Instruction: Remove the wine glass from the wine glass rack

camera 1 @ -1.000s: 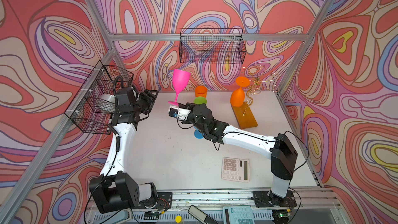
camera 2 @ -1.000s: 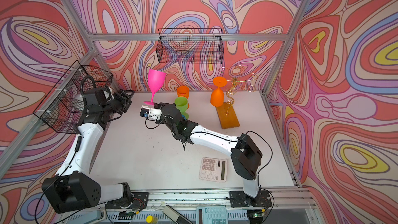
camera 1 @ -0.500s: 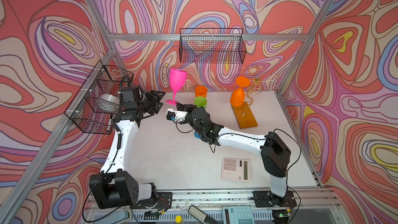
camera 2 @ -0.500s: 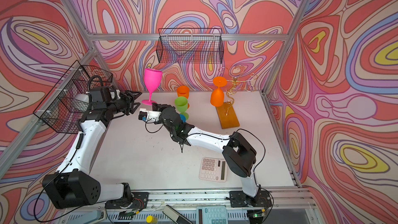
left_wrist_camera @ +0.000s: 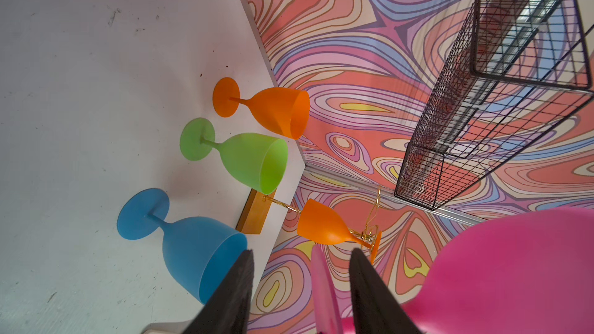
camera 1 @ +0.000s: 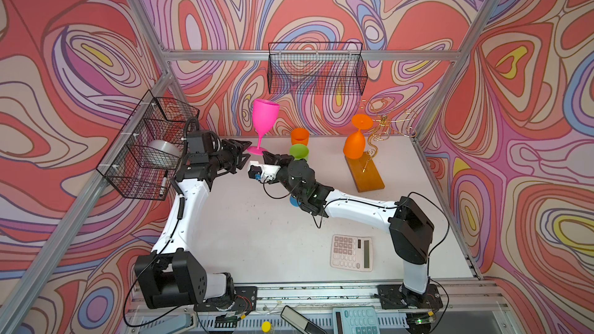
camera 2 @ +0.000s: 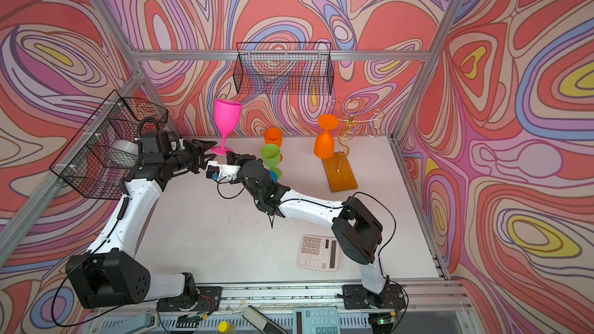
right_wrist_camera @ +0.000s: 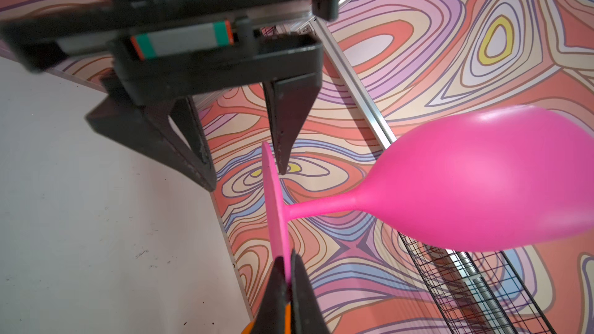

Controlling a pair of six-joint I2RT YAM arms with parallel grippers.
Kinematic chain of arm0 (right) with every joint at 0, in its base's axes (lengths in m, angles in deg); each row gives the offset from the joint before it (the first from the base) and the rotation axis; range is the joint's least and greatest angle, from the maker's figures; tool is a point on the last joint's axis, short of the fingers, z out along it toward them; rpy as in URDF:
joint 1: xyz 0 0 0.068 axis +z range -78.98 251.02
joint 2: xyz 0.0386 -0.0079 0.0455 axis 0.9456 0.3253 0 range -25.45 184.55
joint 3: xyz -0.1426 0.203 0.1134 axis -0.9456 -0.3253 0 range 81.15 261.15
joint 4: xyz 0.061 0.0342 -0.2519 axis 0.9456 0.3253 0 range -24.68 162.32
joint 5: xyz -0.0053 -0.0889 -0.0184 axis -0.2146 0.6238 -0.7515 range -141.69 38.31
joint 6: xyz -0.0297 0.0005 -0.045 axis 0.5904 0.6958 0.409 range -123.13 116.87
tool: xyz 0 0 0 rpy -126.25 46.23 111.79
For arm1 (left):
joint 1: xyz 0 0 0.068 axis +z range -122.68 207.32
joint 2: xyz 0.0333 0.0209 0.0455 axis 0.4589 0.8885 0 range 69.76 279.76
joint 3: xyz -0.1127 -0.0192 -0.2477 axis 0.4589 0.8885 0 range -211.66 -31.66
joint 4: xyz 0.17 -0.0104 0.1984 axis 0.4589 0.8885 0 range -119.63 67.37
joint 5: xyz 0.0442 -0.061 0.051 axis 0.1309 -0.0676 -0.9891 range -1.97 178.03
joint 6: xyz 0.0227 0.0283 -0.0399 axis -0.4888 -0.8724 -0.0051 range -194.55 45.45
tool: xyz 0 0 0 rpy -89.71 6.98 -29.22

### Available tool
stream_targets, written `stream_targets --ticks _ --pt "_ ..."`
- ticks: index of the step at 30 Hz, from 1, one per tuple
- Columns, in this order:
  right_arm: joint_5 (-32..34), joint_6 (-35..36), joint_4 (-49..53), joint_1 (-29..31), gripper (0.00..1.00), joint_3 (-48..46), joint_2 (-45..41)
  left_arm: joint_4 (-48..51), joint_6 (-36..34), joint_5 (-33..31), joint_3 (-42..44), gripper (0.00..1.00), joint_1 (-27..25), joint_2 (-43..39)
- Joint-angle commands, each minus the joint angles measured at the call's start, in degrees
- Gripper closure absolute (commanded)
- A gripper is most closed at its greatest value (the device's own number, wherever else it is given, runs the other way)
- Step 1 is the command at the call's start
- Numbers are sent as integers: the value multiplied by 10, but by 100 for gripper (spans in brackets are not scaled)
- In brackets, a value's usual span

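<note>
A pink wine glass point(camera 1: 265, 117) point(camera 2: 227, 117) stands upright in the air above the table's back left. My right gripper point(camera 1: 265, 155) point(right_wrist_camera: 287, 257) is shut on the rim of its foot. The left gripper point(camera 1: 248, 149) point(left_wrist_camera: 299, 253) is open, and the opposite side of that foot point(left_wrist_camera: 323, 287) sits between its fingers, close to one of them. At the back right stands the gold wine glass rack point(camera 1: 382, 126) point(camera 2: 350, 123) on its amber base point(camera 1: 364, 171). An orange wine glass point(camera 1: 353, 146) point(left_wrist_camera: 324, 228) hangs upside down from one arm.
Orange point(left_wrist_camera: 276, 110), green point(left_wrist_camera: 254, 162) and blue point(left_wrist_camera: 193, 245) glasses stand upright on the table behind my right arm. A calculator point(camera 1: 352, 252) lies at the front right. Black wire baskets hang on the back wall point(camera 1: 316, 72) and the left wall point(camera 1: 148, 146).
The left gripper has moved right to the pink glass's foot and its jaws have narrowed around it. The right gripper has held the glass roughly in place and stayed shut on the foot.
</note>
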Motion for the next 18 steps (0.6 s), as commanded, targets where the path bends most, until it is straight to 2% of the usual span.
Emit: stream_targets --ticks 1,8,12,18 --pt "2 1 -19 1 100 3 9 -23 21 13 12 59 -3 0" --pt "-5 -2 -18 0 100 4 10 -29 31 13 20 63 -4 -8" --pt "-6 -4 -18 1 100 5 12 -40 43 17 26 71 -5 -10" --pt "-8 -4 -18 0 100 1 14 -40 49 15 27 71 -11 -16"
